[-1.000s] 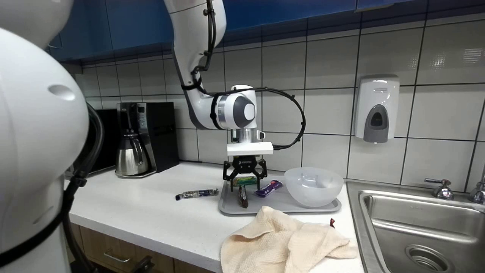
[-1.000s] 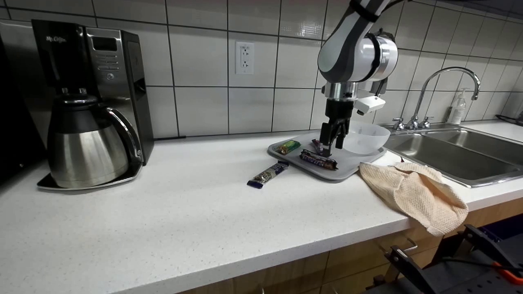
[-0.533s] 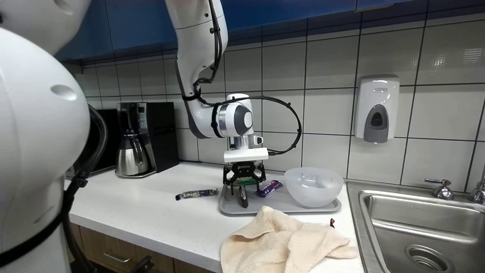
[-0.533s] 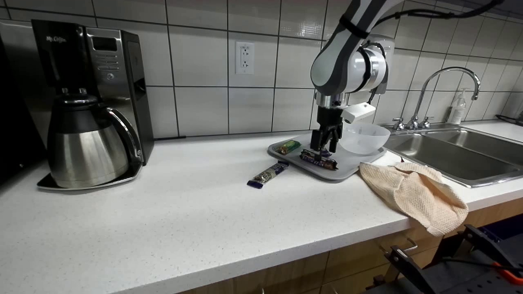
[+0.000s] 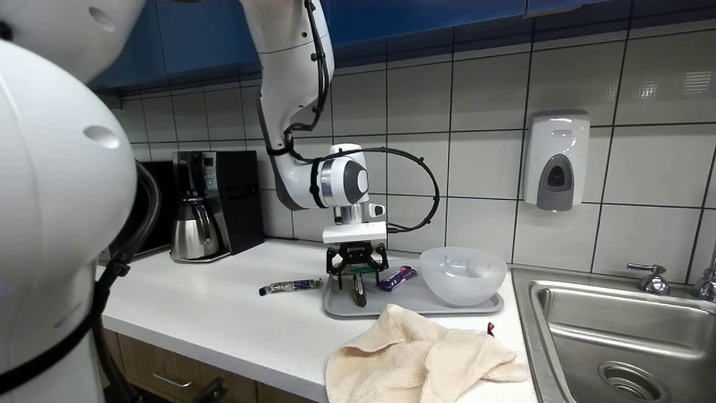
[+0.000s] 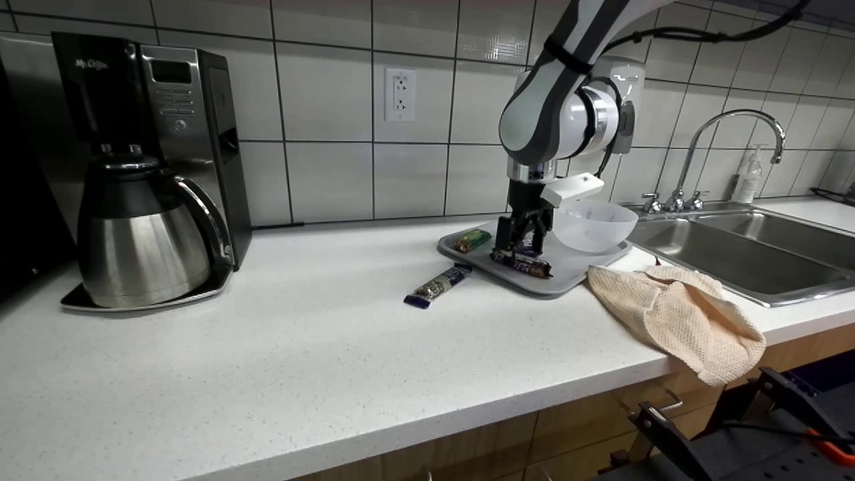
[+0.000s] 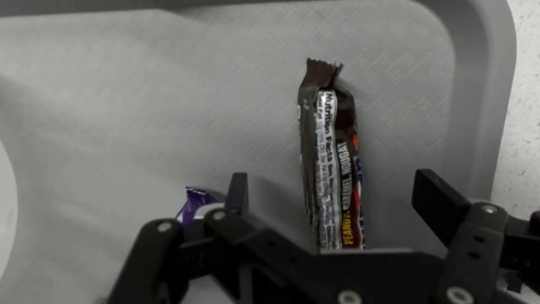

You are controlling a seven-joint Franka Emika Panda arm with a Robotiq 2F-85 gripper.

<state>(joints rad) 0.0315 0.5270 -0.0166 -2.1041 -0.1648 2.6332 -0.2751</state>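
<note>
Dark-brown slim plastic-wrapped candy bar (image 7: 329, 160): lying on grey plastic tray (image 7: 476, 105), within span of black two-finger gripper (image 7: 332, 185), w/ crimped end out past fingertips. Spread, w/ gaps both sides; pinching nothing. Can't tell fingertip height above tray. Purple-wrapped bar (image 7: 194, 203) just beside & partly behind one finger; frosted translucent plastic bowl (image 5: 464, 280) farther out, same side. Tray's raised rim near opp. finger. Poss. trouble: snagging purple wrapper if drifting bowl-ward, striking rim if drifting opp. way, scraping tray if pressing too deep, twisting or losing candy bar if squeezing off-ctr, given prob. slick wrapper.
</note>
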